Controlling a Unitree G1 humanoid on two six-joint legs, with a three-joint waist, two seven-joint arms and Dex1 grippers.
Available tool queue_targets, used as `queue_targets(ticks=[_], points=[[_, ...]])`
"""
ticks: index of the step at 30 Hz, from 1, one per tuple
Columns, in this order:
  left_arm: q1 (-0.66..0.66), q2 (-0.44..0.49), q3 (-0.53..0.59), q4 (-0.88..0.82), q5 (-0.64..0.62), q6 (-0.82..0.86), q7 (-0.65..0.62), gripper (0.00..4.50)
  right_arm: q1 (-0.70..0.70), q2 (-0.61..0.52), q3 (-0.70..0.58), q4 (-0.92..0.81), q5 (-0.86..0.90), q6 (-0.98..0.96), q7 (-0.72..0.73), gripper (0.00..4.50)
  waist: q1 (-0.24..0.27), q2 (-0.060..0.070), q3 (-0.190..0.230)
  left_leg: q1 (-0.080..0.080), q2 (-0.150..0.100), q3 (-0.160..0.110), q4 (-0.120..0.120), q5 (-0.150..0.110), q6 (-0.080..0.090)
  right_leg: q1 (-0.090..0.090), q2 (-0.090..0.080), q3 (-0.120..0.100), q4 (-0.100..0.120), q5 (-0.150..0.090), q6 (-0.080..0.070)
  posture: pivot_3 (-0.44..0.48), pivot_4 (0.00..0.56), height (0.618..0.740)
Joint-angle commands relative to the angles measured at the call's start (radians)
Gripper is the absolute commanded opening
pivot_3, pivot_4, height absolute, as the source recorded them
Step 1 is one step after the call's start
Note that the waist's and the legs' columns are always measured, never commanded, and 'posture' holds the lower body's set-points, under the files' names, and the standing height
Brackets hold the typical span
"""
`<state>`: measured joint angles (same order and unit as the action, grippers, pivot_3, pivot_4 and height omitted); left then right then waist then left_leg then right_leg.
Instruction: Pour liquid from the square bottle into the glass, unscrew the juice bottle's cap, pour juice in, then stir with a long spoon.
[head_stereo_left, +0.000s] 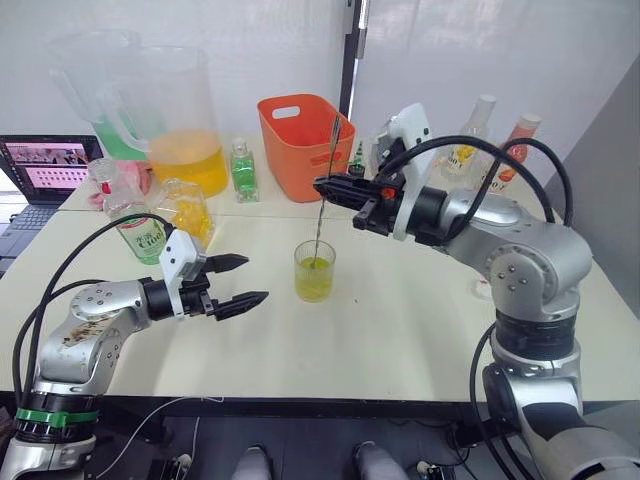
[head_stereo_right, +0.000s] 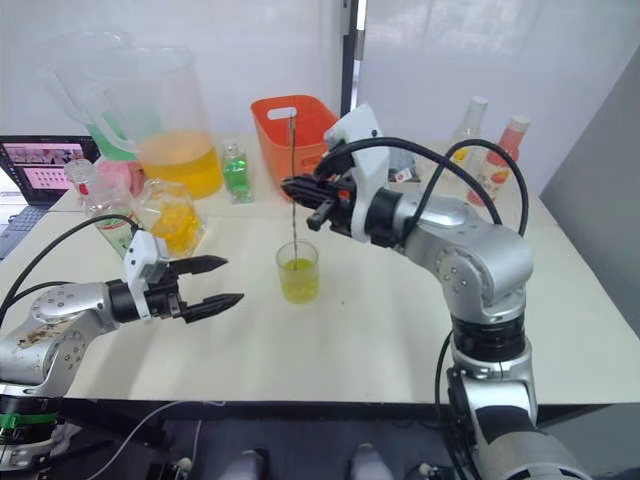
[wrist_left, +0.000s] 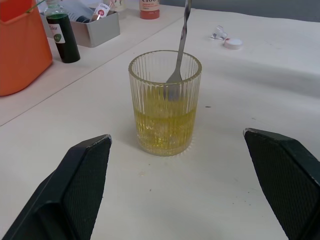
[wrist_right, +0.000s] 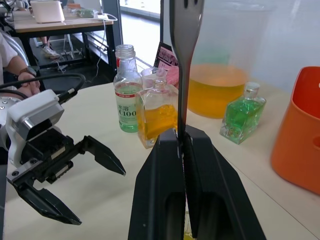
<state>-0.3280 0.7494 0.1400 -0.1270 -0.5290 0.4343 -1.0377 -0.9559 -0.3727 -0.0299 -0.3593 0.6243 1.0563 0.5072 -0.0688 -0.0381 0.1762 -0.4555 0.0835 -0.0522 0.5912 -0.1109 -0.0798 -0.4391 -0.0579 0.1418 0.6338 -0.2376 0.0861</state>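
A ribbed glass (head_stereo_left: 314, 272) of yellow liquid stands in the middle of the table. A long spoon (head_stereo_left: 322, 205) stands nearly upright with its bowl inside the glass (wrist_left: 165, 102). Above the glass, my right gripper (head_stereo_left: 325, 187) is shut on the spoon's handle (wrist_right: 182, 60). My left gripper (head_stereo_left: 255, 279) hovers open to the left of the glass, apart from it, with its fingers (wrist_left: 85, 175) pointing at it. The square bottle (head_stereo_left: 185, 210) with yellow liquid and the uncapped juice bottle (head_stereo_left: 140, 235) stand at the left.
At the back stand an orange basket (head_stereo_left: 300, 140), a green square bottle (head_stereo_left: 243, 170), two large pitchers (head_stereo_left: 180, 120) and a laptop (head_stereo_left: 45, 170). Two tall bottles (head_stereo_left: 475, 130) stand back right. A small white cap (wrist_left: 232, 43) lies on the table. A person (wrist_right: 15, 60) sits by the table.
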Motion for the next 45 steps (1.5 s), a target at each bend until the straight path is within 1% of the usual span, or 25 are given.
queue_targets(ticks=[1, 5, 11, 15, 22, 25, 27, 29, 31, 33, 37, 38, 40, 42, 45], points=[[-0.017, -0.002, 0.005, -0.007, 0.002, -0.022, -0.006, 4.48, -0.031, -0.011, -0.042, -0.042, 0.038, 0.008, -0.014, 0.0, 0.0, 0.0, 0.0, 0.0, 0.0, 0.0, 0.0, 0.0, 0.0, 0.0, 0.0, 0.0, 0.0, 0.0, 0.0, 0.0, 0.15, 0.74], [-0.019, -0.004, 0.0, -0.003, 0.001, -0.026, -0.007, 4.48, -0.038, -0.037, -0.06, -0.042, 0.059, 0.028, -0.02, 0.0, 0.0, 0.0, 0.0, 0.0, 0.0, 0.0, 0.0, 0.0, 0.0, 0.0, 0.0, 0.0, 0.0, 0.0, 0.0, 0.0, 0.15, 0.74], [-0.027, -0.008, -0.011, 0.011, 0.005, -0.037, -0.013, 4.48, -0.022, -0.084, -0.098, -0.061, 0.145, 0.126, -0.016, 0.0, 0.001, 0.0, 0.0, 0.0, 0.0, 0.0, 0.0, 0.0, 0.0, 0.0, 0.0, 0.0, 0.0, 0.0, 0.0, 0.0, 0.15, 0.74], [-0.035, -0.014, -0.017, 0.018, 0.011, -0.04, -0.015, 4.48, -0.015, -0.098, -0.103, -0.057, 0.152, 0.12, -0.033, 0.0, 0.0, 0.0, 0.0, 0.0, 0.0, 0.0, 0.0, 0.0, 0.0, 0.0, 0.0, 0.0, 0.0, 0.0, -0.001, 0.0, 0.15, 0.74], [-0.038, -0.021, -0.018, 0.024, 0.017, -0.047, -0.016, 4.48, -0.059, -0.098, -0.144, -0.013, 0.17, 0.109, -0.068, 0.0, 0.0, 0.0, 0.0, 0.0, 0.0, 0.0, 0.0, 0.0, 0.0, 0.0, 0.0, 0.0, 0.0, 0.0, -0.001, 0.0, 0.15, 0.74], [-0.035, -0.024, -0.017, 0.023, 0.018, -0.049, -0.017, 4.48, -0.077, -0.136, -0.154, 0.005, 0.172, 0.115, -0.045, 0.0, 0.0, 0.0, 0.0, 0.0, 0.0, 0.0, 0.0, 0.0, 0.0, 0.0, 0.0, 0.0, 0.0, 0.0, -0.001, 0.0, 0.15, 0.74], [-0.032, -0.025, -0.016, 0.022, 0.019, -0.051, -0.017, 4.48, -0.101, -0.161, -0.177, 0.036, 0.183, 0.125, -0.041, 0.0, 0.001, 0.0, 0.0, 0.0, 0.0, 0.0, 0.0, 0.0, 0.0, 0.0, 0.0, 0.0, 0.0, 0.0, -0.001, 0.0, 0.15, 0.74], [-0.031, -0.028, -0.017, 0.021, 0.021, -0.054, -0.017, 4.48, -0.134, -0.192, -0.203, 0.083, 0.175, 0.142, -0.067, 0.0, 0.001, 0.0, 0.0, 0.0, 0.0, 0.0, 0.0, 0.0, 0.0, 0.0, 0.0, 0.0, 0.0, 0.0, -0.001, 0.0, 0.15, 0.74], [-0.028, -0.029, -0.01, 0.016, 0.01, -0.055, -0.027, 4.48, -0.164, -0.198, -0.233, 0.118, 0.175, 0.171, -0.114, 0.0, 0.0, 0.0, 0.0, 0.0, 0.0, 0.0, 0.0, 0.0, 0.0, 0.0, 0.0, 0.0, -0.001, -0.002, -0.003, 0.0, 0.15, 0.74], [-0.025, -0.034, 0.013, -0.002, -0.033, -0.047, -0.046, 4.48, -0.217, -0.224, -0.246, 0.163, 0.171, 0.228, -0.15, 0.0, 0.0, 0.0, 0.0, 0.0, 0.0, 0.0, 0.0, 0.0, 0.0, 0.0, 0.0, 0.0, -0.001, -0.002, -0.005, 0.0, 0.15, 0.74], [-0.022, -0.034, 0.041, -0.02, -0.065, -0.052, -0.058, 4.48, -0.312, -0.279, -0.262, 0.253, 0.199, 0.386, -0.155, 0.0, 0.0, 0.0, 0.0, 0.0, 0.0, 0.001, -0.001, 0.0, 0.0, -0.001, 0.0, 0.001, -0.001, -0.002, -0.006, 0.0, 0.15, 0.74], [-0.022, -0.035, 0.049, -0.023, -0.071, -0.054, -0.059, 4.48, -0.327, -0.303, -0.248, 0.268, 0.209, 0.438, -0.137, 0.0, -0.001, 0.0, 0.0, 0.0, 0.0, 0.001, -0.001, 0.0, 0.0, -0.001, 0.0, 0.001, 0.0, -0.002, -0.007, 0.0, 0.15, 0.74], [-0.025, -0.044, 0.08, -0.033, -0.106, -0.053, -0.055, 4.48, -0.343, -0.406, -0.145, 0.279, 0.205, 0.53, -0.078, 0.0, 0.0, 0.0, 0.0, -0.001, 0.0, 0.0, -0.001, 0.0, 0.0, -0.001, 0.0, 0.001, -0.001, -0.002, -0.007, 0.0, 0.15, 0.74], [-0.027, -0.048, 0.093, -0.042, -0.126, -0.048, -0.053, 4.48, -0.344, -0.466, -0.086, 0.301, 0.22, 0.557, -0.049, 0.0, 0.001, 0.0, 0.0, -0.001, 0.0, 0.001, -0.001, 0.0, 0.0, -0.001, -0.001, 0.001, -0.002, -0.002, -0.008, 0.0, 0.15, 0.74], [-0.022, -0.05, 0.095, -0.06, -0.121, -0.071, -0.055, 4.48, -0.313, -0.53, 0.001, 0.44, 0.296, 0.558, -0.054, 0.0, -0.001, 0.0, 0.0, -0.001, 0.0, 0.002, -0.001, 0.0, 0.0, -0.001, -0.001, 0.001, -0.003, -0.003, -0.007, 0.0, 0.15, 0.74]])
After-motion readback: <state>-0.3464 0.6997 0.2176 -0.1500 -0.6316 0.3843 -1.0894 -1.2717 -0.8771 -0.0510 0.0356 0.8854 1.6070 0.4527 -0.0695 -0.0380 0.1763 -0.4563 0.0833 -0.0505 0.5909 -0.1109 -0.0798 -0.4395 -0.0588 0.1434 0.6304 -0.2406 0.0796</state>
